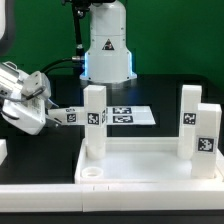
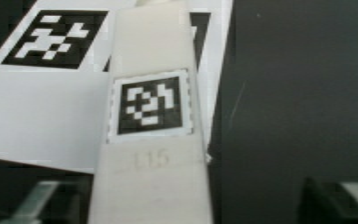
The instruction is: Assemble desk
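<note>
Exterior view: my tool at worktop's left edge, desk top front edge, three legs standing in it. Wrist view: leg between my parted fingers, untouched. Rigid, light, smooth plastic; grip near one end.

The robot arm is bulky, glossy white. Its base carries a small dark mark (illegible). Black cables trail beside it.
</note>
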Motion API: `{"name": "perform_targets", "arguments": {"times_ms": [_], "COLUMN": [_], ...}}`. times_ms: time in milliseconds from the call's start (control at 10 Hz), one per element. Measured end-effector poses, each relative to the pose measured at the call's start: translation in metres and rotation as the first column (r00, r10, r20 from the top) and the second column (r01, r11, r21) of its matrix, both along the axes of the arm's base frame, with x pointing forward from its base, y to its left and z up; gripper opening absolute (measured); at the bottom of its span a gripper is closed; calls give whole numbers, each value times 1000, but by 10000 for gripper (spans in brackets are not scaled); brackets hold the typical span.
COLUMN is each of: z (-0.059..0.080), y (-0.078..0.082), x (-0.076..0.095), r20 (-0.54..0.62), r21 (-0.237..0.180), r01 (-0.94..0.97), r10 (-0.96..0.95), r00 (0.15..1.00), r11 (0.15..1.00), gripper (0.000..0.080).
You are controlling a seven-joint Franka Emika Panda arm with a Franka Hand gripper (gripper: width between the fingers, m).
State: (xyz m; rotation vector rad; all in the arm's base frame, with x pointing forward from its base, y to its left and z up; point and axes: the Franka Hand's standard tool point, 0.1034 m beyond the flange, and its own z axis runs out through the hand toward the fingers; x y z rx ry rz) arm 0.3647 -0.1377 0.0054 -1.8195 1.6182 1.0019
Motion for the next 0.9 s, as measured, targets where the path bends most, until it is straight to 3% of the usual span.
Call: {"name": "perform_targets", "arguments": {"times_ms": [100,200,300,400,500,700,800,900], "z": [0,0,0,0,11,55,74,83], "y": [0,0,0,0,-3,-20,-30,-31], "x": [0,0,0,1,13,54,73,87], "r20": [0,0,0,2,23,125,174,216], "r21": [0,0,0,-1,9,3,-54,-145], "r01": [0,0,0,-1,-8,-34,-88,-115], "r10": [0,0,0,1,8,33,96,145], "r00": [1000,1000,1000,1000,1000,992,980,965], "r11": [1000,1000,1000,1000,1000,999,995,983], "gripper": [392,392,284,284,284,284,284,284]}}
